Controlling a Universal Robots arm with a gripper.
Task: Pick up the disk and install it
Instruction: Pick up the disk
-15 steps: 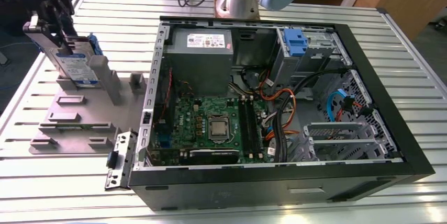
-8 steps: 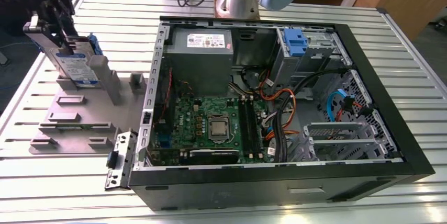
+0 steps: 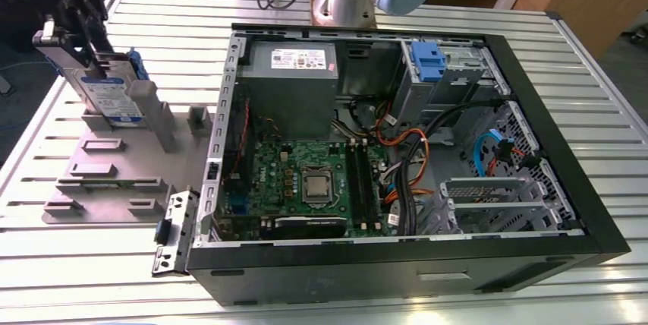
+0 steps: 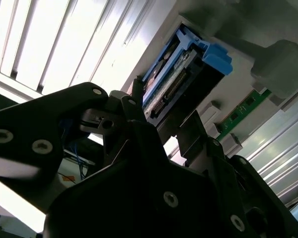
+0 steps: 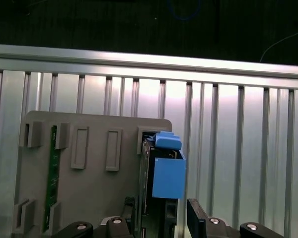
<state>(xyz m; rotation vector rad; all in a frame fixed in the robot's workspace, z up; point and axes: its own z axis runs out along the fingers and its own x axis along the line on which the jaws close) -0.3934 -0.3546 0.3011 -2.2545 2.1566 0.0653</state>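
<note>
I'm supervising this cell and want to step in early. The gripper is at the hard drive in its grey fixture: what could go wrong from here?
1. In the first wrist view the open gripper straddles the silver-grey hard drive in its blue plastic carrier with a gap on one side; closing off-centre could tilt it against the grey slotted fixture.
2. The orange and black cables crowd the open black computer case beside the drive bay and might snag the drive.

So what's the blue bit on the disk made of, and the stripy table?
The blue carrier frame on the flat silver-grey disk looks like matte moulded plastic: even colour, rounded edges. The ribbed silver table seems bare aluminium, judging by its bright streaky glints.
</note>
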